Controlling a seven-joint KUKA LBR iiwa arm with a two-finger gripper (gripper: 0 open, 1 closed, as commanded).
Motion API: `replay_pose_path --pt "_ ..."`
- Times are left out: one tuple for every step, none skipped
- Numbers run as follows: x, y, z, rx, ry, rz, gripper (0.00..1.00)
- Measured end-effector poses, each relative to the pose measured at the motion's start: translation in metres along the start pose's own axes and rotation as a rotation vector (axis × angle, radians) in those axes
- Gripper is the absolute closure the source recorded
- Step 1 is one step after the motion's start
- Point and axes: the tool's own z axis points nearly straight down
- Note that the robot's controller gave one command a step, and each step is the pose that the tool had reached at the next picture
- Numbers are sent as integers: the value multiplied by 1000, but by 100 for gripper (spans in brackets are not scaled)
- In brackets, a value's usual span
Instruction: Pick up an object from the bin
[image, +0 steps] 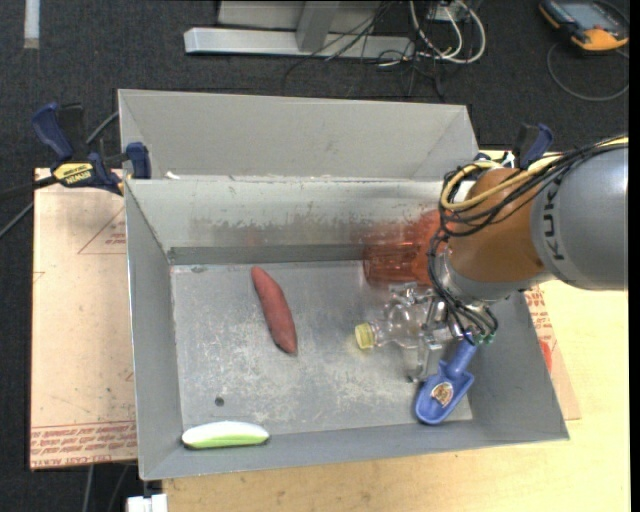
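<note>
My arm (590, 215) enters from the right edge of the frame and bends down into the right half of the grey metal bin (330, 400). The grey link at the right edge carries large black letters, of which "KU" can be read; the rest runs out of the frame. Next to that link, the orange cover (495, 240) and a bundle of yellow and black cables (470, 190) sit above the wrist, toward the upper right of the bin. My gripper (415, 335) is low over the bin floor, right of centre. I cannot tell how far it is open: its metal parts overlap from this angle, and I cannot confirm that it has hold of anything. Three items lie nearest to it, one of them a see-through red container just behind it. A small yellow-tipped piece (365, 337) lies on the floor just beside the gripper, on its left; whether the two touch cannot be determined. A blue plastic object (443, 392), rounded at its lower end with a narrower stem pointing up and to the right, lies just below the gripper, near the lower right corner of the floor. The other two items lie well apart from the gripper. A red oblong object (273, 308) lies tilted on the floor, left of centre. A green-and-white oblong object (225, 435) lies flat along the front wall at the lower left of the bin.
</note>
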Motion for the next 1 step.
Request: replay_pose_path --pt "-29 -3 -3 -2 -2 259 100"
